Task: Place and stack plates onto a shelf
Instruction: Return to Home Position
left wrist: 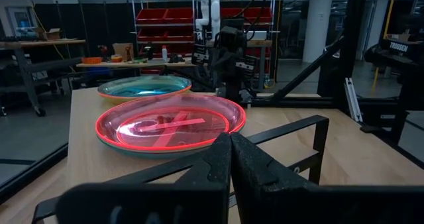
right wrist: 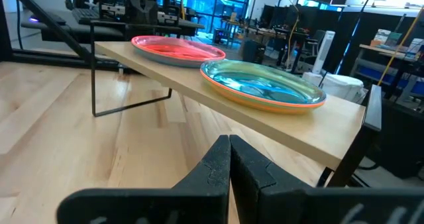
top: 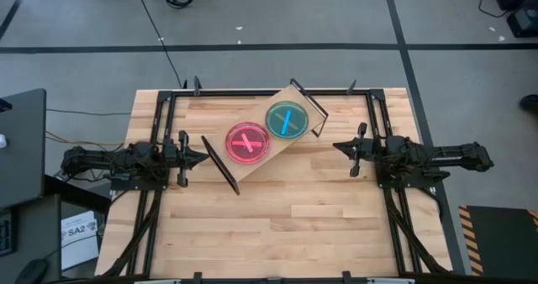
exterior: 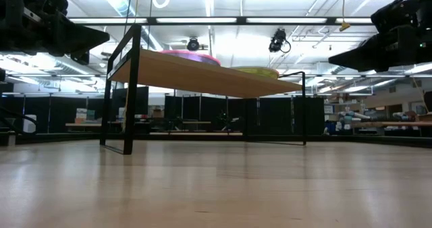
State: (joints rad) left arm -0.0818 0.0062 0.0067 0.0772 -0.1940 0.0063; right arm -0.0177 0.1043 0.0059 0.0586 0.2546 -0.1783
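On the rectangular light wooden shelf with thin black wire legs point(top: 240, 171), near the back of the big slatted wooden tabletop point(top: 277, 225), stand two small piles of round see-through plastic plates. One pile has a bright pink plate point(top: 247, 143) on top, with a cross shape showing in it. The other pile point(top: 285, 119), just beside it, has a blue-green plate on top and an orange rim under it. I cannot count how many plates are in each pile. The plates lie flat, one inside the next, so they take up little room and should not slide off. No plate shows on the tabletop, so the stacking looks done.

The left jaws, at the tip of the left arm point(top: 126, 160), are pressed tight together and hold nothing. The right jaws, at the tip of the right arm point(top: 420, 156), are the same. Each arm lies at its own side of the tabletop, pointing at the shelf but apart from it. I think they rest out there so they cannot bump the shelf or knock the piles.
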